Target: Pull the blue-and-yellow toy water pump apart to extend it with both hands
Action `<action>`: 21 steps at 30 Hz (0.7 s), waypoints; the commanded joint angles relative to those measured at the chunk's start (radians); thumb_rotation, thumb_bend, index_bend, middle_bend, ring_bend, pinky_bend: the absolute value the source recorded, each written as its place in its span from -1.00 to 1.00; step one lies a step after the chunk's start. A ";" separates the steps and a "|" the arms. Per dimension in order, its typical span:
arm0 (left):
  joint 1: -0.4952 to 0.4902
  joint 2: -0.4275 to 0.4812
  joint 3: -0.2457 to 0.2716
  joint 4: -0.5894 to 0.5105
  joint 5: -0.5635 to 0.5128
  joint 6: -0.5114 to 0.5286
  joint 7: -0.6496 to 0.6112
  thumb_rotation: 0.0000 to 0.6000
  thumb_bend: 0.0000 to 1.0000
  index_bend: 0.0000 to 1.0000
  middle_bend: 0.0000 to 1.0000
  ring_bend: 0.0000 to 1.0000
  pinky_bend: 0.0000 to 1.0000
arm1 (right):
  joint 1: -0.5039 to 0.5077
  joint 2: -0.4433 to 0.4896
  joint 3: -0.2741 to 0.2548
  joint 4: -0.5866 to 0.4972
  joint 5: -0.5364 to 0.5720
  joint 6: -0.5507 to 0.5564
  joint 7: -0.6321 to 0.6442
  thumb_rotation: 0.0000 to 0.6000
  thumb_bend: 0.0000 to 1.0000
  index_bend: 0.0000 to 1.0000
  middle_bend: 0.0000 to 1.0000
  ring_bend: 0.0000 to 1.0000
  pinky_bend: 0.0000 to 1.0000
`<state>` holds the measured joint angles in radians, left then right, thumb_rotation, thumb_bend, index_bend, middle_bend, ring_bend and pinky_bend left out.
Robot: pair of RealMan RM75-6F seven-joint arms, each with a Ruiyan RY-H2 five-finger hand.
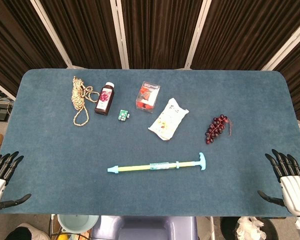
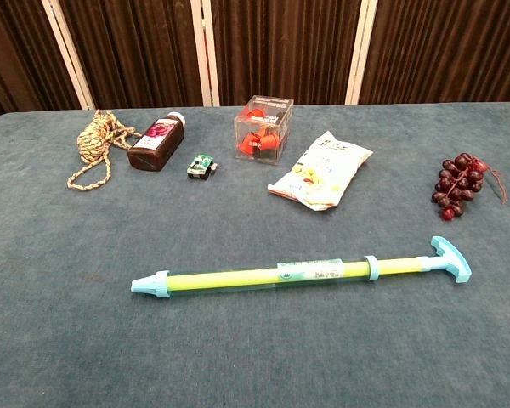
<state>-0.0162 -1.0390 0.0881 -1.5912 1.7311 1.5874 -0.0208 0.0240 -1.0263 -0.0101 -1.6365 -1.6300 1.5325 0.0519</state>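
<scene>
The blue-and-yellow toy water pump (image 1: 157, 166) (image 2: 302, 274) lies flat on the blue table near the front, its nozzle pointing left and its T-handle (image 2: 450, 259) at the right end. My left hand (image 1: 1, 175) hovers at the table's front left corner, fingers spread, holding nothing. At the front right corner my right hand (image 1: 289, 182) is likewise spread and holds nothing. Both hands are far from the pump. The chest view shows neither hand.
Along the back lie a coiled rope (image 1: 80, 99), a dark bottle (image 1: 105, 98), a small green toy car (image 1: 123, 115), a clear box with red pieces (image 1: 147, 96), a white snack bag (image 1: 168, 118) and purple grapes (image 1: 217, 128).
</scene>
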 commanded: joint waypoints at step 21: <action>0.001 0.005 0.003 -0.023 -0.010 -0.015 0.010 1.00 -1.00 -1.00 -1.00 -1.00 -0.98 | 0.000 0.011 -0.003 -0.014 0.015 -0.017 0.014 1.00 -0.67 -0.75 -0.98 -1.00 -1.00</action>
<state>-0.0151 -1.0347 0.0910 -1.6135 1.7211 1.5732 -0.0117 0.0239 -1.0162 -0.0132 -1.6497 -1.6154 1.5161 0.0650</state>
